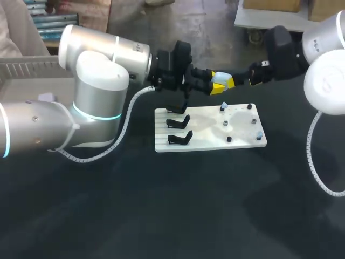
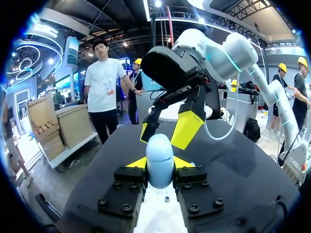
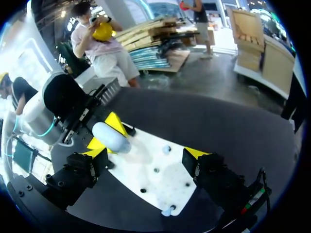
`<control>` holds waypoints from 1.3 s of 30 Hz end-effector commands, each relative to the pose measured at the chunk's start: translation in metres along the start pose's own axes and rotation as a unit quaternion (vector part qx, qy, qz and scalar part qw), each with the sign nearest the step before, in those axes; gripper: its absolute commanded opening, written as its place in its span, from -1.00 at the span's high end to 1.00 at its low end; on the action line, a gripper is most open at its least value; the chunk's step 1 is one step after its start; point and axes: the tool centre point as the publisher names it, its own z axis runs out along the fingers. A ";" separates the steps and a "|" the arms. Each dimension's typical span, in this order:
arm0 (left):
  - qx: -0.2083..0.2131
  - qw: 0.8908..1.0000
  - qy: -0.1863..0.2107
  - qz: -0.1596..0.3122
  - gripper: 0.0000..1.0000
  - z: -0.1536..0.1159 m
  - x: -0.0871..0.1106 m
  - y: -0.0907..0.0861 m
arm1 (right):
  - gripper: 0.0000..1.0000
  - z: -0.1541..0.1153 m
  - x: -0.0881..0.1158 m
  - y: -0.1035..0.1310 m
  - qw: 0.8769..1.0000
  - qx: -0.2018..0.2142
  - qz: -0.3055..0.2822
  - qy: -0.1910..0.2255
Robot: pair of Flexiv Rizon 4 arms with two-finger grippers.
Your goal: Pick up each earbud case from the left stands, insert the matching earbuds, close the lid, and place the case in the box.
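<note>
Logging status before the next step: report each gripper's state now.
Left gripper: closed on the earbud case.
Right gripper: open, holding nothing.

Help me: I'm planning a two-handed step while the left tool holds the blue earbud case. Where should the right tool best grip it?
Probably the rounded free end of the earbud case, coming from straight ahead of the left tool. Its fingers clamp the case's two sides lower down, so only that end sticks out; the open right tool faces it.
</note>
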 end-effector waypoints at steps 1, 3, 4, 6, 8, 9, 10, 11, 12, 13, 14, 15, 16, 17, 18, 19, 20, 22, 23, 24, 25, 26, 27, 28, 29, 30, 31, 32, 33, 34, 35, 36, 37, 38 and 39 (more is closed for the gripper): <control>0.001 1.000 -0.002 0.001 1.00 -0.001 -0.001 -0.001 | -1.00 0.000 -0.003 -0.006 1.000 -0.021 0.001 0.000; 0.002 1.000 -0.004 0.001 1.00 -0.002 -0.002 -0.002 | -1.00 -0.001 -0.004 -0.006 1.000 -0.019 0.001 -0.001; 0.002 1.000 -0.004 0.001 1.00 -0.002 -0.002 -0.002 | -1.00 -0.001 -0.005 -0.006 1.000 -0.018 0.001 -0.001; 0.002 1.000 -0.006 0.000 1.00 -0.002 -0.001 -0.003 | -1.00 -0.003 -0.007 -0.006 1.000 -0.015 -0.002 -0.002; 0.001 1.000 -0.012 -0.002 1.00 -0.003 0.000 -0.003 | -1.00 -0.005 -0.007 -0.005 1.000 -0.010 -0.005 -0.002; 0.000 1.000 -0.014 -0.003 1.00 -0.004 0.000 -0.002 | -1.00 -0.006 -0.007 -0.006 1.000 -0.009 -0.006 -0.002; -0.001 1.000 -0.015 -0.003 1.00 -0.005 0.000 -0.002 | -1.00 -0.007 -0.007 -0.006 1.000 -0.009 -0.006 -0.002; -0.002 1.000 -0.020 -0.004 1.00 -0.006 0.001 -0.002 | -1.00 -0.008 -0.007 -0.007 1.000 -0.007 -0.006 -0.002; -0.001 1.000 -0.028 -0.006 1.00 -0.008 0.001 -0.002 | -1.00 -0.010 -0.008 -0.008 1.000 -0.003 -0.006 -0.002; -0.003 0.999 -0.032 -0.005 1.00 -0.009 0.001 -0.002 | -1.00 -0.011 -0.008 -0.008 1.000 -0.001 -0.007 -0.002; -0.004 0.999 -0.042 -0.004 1.00 -0.012 0.001 -0.003 | -1.00 -0.012 -0.008 -0.009 1.000 0.004 -0.007 -0.001; -0.003 0.999 -0.053 -0.006 1.00 -0.015 0.001 -0.003 | -1.00 -0.014 -0.008 -0.010 1.000 0.009 -0.008 -0.001; -0.007 0.998 -0.060 -0.004 1.00 -0.018 0.000 -0.004 | -1.00 -0.016 -0.007 -0.010 1.000 0.014 -0.010 0.000; -0.011 0.998 -0.066 0.001 1.00 -0.021 0.000 -0.004 | -1.00 -0.018 -0.006 -0.011 1.000 0.016 -0.010 0.001; -0.013 0.997 -0.072 0.002 1.00 -0.024 -0.001 -0.004 | -1.00 -0.019 -0.005 -0.012 1.000 0.018 -0.010 0.002; -0.014 0.996 -0.083 0.003 1.00 -0.028 -0.002 -0.004 | -1.00 -0.020 -0.003 -0.013 1.000 0.022 -0.009 0.003; -0.015 0.996 -0.092 0.006 1.00 -0.031 -0.003 -0.004 | -1.00 -0.021 -0.002 -0.014 1.000 0.026 -0.010 0.004; -0.014 0.993 -0.115 0.011 1.00 -0.040 -0.005 -0.006 | -1.00 -0.023 0.002 -0.016 0.999 0.037 -0.014 0.008; -0.014 0.992 -0.122 0.011 1.00 -0.044 -0.006 -0.006 | -1.00 -0.024 0.004 -0.017 0.999 0.043 -0.014 0.013; -0.015 0.992 -0.124 0.011 1.00 -0.047 -0.008 -0.006 | -1.00 -0.024 0.006 -0.018 0.999 0.048 -0.014 0.016; -0.012 0.991 -0.131 0.011 1.00 -0.049 -0.009 -0.007 | -1.00 -0.025 0.009 -0.019 0.998 0.055 -0.014 0.019; -0.012 0.991 -0.132 0.011 1.00 -0.051 -0.009 -0.008 | -1.00 -0.025 0.011 -0.019 0.998 0.063 -0.014 0.023; -0.011 0.991 -0.133 0.012 1.00 -0.054 -0.010 -0.009 | -1.00 -0.025 0.013 -0.020 0.997 0.069 -0.013 0.028; -0.008 0.991 -0.133 0.011 1.00 -0.055 -0.010 -0.009 | -1.00 -0.026 0.016 -0.021 0.997 0.075 -0.012 0.030; -0.003 0.990 -0.142 0.009 1.00 -0.057 -0.010 -0.010 | -1.00 -0.026 0.020 -0.022 0.996 0.085 -0.011 0.038; -0.003 0.990 -0.142 0.009 1.00 -0.059 -0.010 -0.011 | -1.00 -0.026 0.021 -0.022 0.995 0.090 -0.011 0.041; -0.004 0.990 -0.140 0.009 1.00 -0.061 -0.010 -0.011 | -1.00 -0.026 0.025 -0.023 0.994 0.099 -0.010 0.042; -0.002 0.990 -0.143 0.008 1.00 -0.063 -0.010 -0.012 | -1.00 -0.026 0.029 -0.023 0.994 0.103 -0.008 0.046; 0.000 0.990 -0.143 0.005 1.00 -0.064 -0.009 -0.013 | -1.00 -0.026 0.032 -0.024 0.993 0.110 -0.005 0.053; 0.001 0.989 -0.148 0.003 1.00 -0.067 -0.008 -0.014 | -1.00 -0.026 0.036 -0.024 0.991 0.119 -0.003 0.056; 0.001 0.989 -0.146 0.000 1.00 -0.069 -0.006 -0.014 | -1.00 -0.026 0.040 -0.024 0.990 0.127 -0.003 0.059; 0.001 0.989 -0.147 -0.002 1.00 -0.071 -0.005 -0.014 | -1.00 -0.027 0.044 -0.024 0.989 0.132 0.001 0.063; 0.000 0.989 -0.147 -0.004 1.00 -0.073 -0.004 -0.015 | -1.00 -0.027 0.048 -0.025 0.989 0.135 0.006 0.064; -0.001 0.989 -0.148 -0.004 1.00 -0.074 -0.002 -0.015 | -1.00 -0.028 0.052 -0.025 0.988 0.139 0.010 0.066; -0.001 0.989 -0.147 -0.007 1.00 -0.075 -0.001 -0.015 | -1.00 -0.028 0.056 -0.025 0.986 0.150 0.013 0.072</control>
